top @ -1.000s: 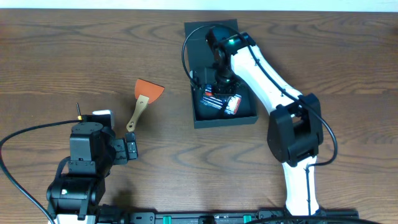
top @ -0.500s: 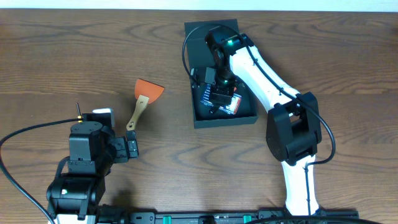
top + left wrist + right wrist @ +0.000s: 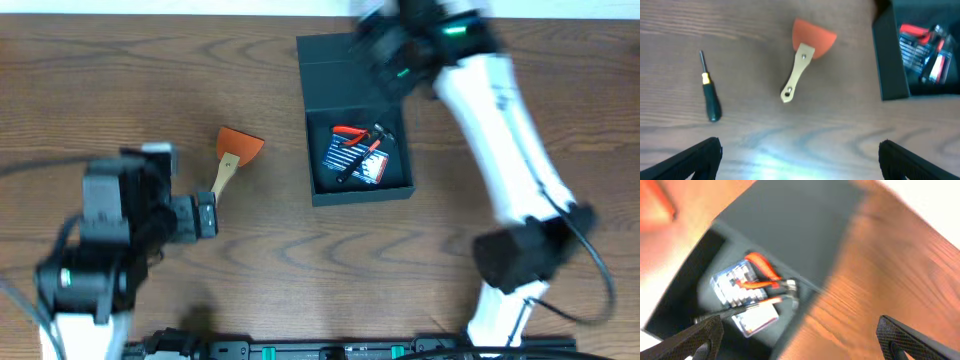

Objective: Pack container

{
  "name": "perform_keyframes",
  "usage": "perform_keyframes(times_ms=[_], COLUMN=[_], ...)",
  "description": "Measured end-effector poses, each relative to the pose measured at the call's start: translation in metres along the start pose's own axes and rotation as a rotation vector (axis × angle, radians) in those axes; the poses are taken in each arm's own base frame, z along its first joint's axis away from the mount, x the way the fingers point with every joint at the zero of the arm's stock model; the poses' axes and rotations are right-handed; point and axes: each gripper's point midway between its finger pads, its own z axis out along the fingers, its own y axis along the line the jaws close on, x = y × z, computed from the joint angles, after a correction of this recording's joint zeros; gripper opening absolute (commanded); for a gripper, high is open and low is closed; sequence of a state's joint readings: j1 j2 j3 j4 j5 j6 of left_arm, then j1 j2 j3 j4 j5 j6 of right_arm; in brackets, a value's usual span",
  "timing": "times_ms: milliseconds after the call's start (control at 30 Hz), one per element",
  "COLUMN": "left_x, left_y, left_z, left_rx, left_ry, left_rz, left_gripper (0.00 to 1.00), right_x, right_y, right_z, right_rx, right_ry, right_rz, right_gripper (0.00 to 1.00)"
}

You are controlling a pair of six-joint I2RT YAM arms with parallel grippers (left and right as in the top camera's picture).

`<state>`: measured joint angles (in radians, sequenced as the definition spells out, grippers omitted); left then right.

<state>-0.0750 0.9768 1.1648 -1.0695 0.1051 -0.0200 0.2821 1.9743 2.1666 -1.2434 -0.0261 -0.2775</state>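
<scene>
Bright, even light; pale glare on the table (image 3: pixel 765 160); overhead, the right arm (image 3: pixel 495 110) smears, probably motion blur.

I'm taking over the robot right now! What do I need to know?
Grippers: the left gripper is open and empty, above the table near the scraper. The right gripper is open and empty, above the container.
Done: the container's lid is open, and red-handled pliers and a few other small items lie inside.
Left: the scraper and the black-handled screwdriver lie on the table outside the container. They probably go in next, then the lid gets shut.
</scene>
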Motion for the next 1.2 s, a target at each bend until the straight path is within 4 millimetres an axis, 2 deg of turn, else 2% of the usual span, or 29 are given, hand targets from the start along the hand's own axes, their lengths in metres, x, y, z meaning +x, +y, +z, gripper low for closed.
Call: perform_keyframes(times_ms=[100, 200, 333, 467, 633, 833, 1200], left_x=[-0.023, -0.038, -0.032, -0.007, 0.014, 0.023, 0.013], left_y=[-0.001, -0.001, 0.002, 0.009, 0.015, 0.018, 0.019], left_z=[0.014, 0.047, 0.103, 0.151, 0.183, 0.210, 0.234], left_rx=[-0.003, 0.000, 0.017, 0.030, 0.037, 0.042, 0.035], left_ry=[0.071, 0.164, 0.313, 0.481, 0.588, 0.624, 0.566], left_rz=[0.078, 0.166, 0.266, 0.312, 0.356, 0.377, 0.385], left_gripper=[0.98, 0.98, 0.99, 0.99, 0.99, 0.99, 0.99], right_x=[0.018, 0.054, 0.090, 0.118, 0.139, 0.160, 0.199], right_y=[-0.054, -0.096, -0.120, -0.138, -0.162, -0.179, -0.171], right_z=[-0.046, -0.073, -0.078, -0.081, -0.087, -0.074, -0.009], right_rx=[0.082, 0.150, 0.179, 0.204, 0.240, 0.260, 0.229], right_ry=[-0.041, -0.013, 0.064, 0.113, 0.121, 0.141, 0.246], right_rz=[0.253, 0.465, 0.630, 0.752, 0.852, 0.913, 0.939], right_gripper=[0.99, 0.99, 0.99, 0.99, 0.99, 0.99, 0.99])
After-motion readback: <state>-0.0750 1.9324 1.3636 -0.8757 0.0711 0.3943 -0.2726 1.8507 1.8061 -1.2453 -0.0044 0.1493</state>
